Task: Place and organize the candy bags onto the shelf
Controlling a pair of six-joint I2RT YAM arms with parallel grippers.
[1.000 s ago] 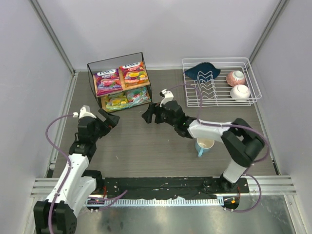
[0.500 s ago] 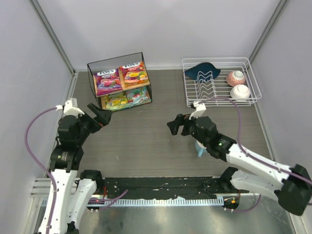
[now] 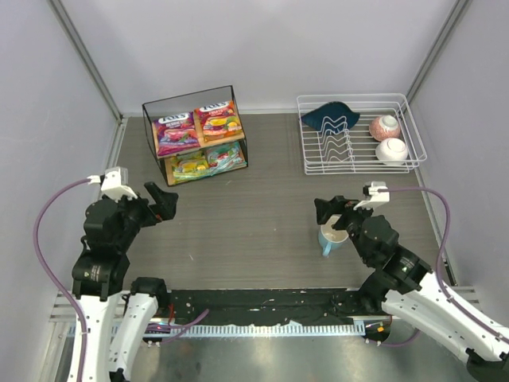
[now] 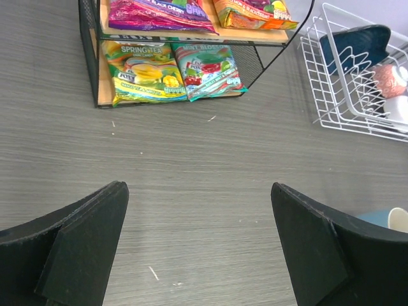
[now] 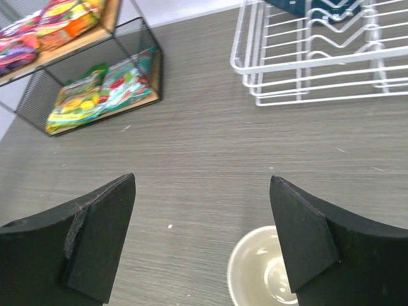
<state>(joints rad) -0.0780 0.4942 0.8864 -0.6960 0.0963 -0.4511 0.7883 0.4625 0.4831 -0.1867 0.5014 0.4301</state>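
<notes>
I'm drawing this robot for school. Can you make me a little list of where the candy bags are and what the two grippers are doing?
shelf: back left of the table
Top board: purple-magenta bag on the left, red-orange bag on the right
Bottom board: yellow-green bag on the left, teal-green bag on the right
Bags off the shelf: none seen
left gripper: open, empty
right gripper: open, empty, by the mug
dish rack: back right, holds two bowls

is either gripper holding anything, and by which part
Nothing. The left gripper and right gripper are both open and empty; the candy bags lie on the shelf.
</notes>
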